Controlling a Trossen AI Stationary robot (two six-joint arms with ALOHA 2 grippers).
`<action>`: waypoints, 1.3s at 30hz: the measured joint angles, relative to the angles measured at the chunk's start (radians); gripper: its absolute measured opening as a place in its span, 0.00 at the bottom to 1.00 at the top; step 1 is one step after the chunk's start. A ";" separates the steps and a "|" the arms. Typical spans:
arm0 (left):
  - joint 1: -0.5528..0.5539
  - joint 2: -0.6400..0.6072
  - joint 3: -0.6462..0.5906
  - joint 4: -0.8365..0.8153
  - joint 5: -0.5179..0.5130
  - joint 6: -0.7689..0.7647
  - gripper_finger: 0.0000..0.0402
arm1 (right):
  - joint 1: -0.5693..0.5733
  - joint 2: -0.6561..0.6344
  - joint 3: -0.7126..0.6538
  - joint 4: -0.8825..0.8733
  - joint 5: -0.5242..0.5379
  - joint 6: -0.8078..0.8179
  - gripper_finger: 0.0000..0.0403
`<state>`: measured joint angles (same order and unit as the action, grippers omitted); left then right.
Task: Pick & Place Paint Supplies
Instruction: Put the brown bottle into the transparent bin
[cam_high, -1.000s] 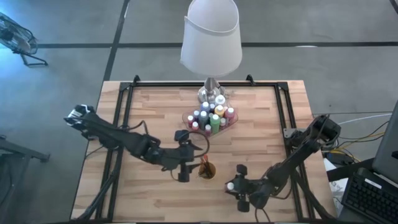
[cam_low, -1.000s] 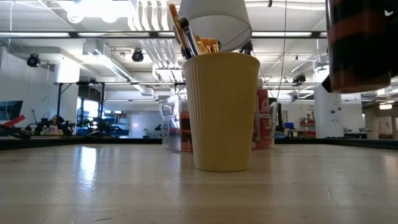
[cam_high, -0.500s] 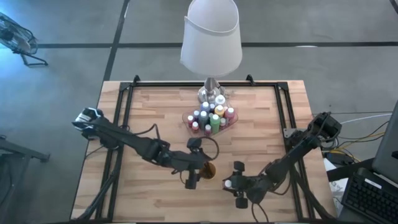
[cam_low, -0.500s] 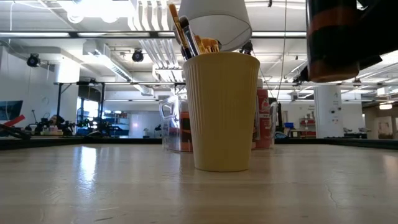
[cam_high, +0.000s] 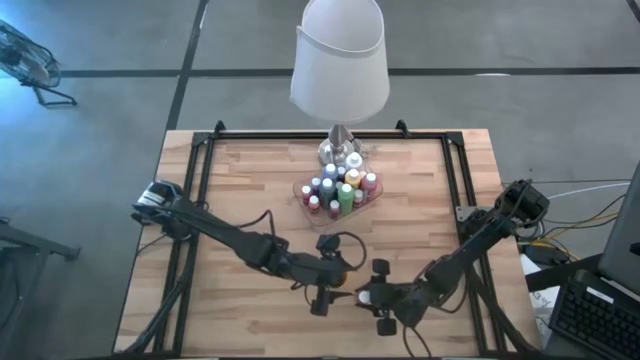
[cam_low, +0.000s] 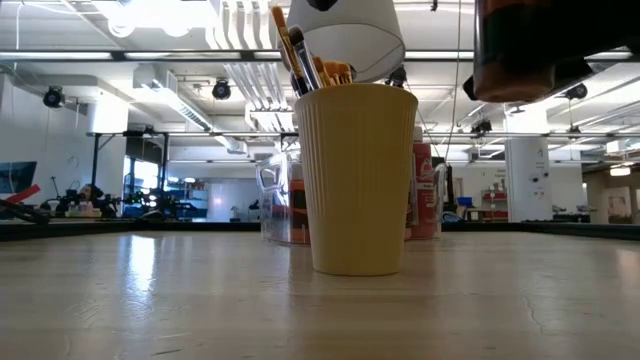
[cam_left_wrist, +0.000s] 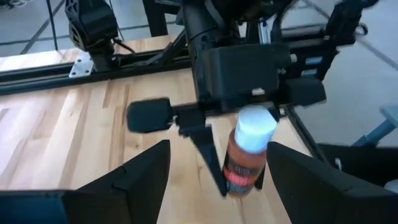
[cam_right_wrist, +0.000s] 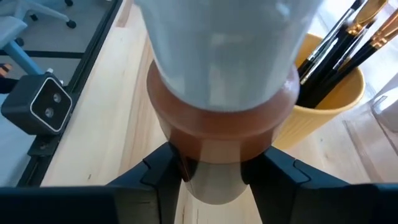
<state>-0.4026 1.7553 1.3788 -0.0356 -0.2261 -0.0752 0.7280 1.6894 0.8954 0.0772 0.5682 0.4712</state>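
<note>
My right gripper (cam_high: 366, 296) is clamped on a brown paint bottle (cam_left_wrist: 249, 152) with a white cap, lifted above the near middle of the table (cam_high: 240, 170). My left gripper (cam_high: 320, 300) faces it from just beside, fingers (cam_left_wrist: 140, 171) spread wide, holding nothing. The yellow cup (cam_low: 357, 178) stands right by both, dark-handled brushes (cam_right_wrist: 339, 46) sticking out of it, so it crowds the space between my arms. Behind it, the other paint bottles (cam_high: 338, 190) sit bunched in the clear tray (cam_high: 300, 189) at the foot of the lamp (cam_high: 339, 62), well apart from my grippers.
</note>
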 joint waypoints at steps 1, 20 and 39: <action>0.000 0.009 0.001 0.018 0.000 -0.005 0.67 | -0.002 0.000 0.002 0.002 0.000 -0.004 0.38; -0.002 0.086 0.010 0.092 0.070 -0.030 0.67 | -0.038 0.000 0.002 0.010 0.011 -0.054 0.39; 0.000 0.100 0.009 0.141 0.073 -0.028 0.67 | -0.042 0.000 0.001 0.035 0.029 -0.092 0.38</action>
<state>-0.4025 1.8554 1.3883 0.1051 -0.1532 -0.1036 0.6861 1.6893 0.8963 0.1118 0.5967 0.3791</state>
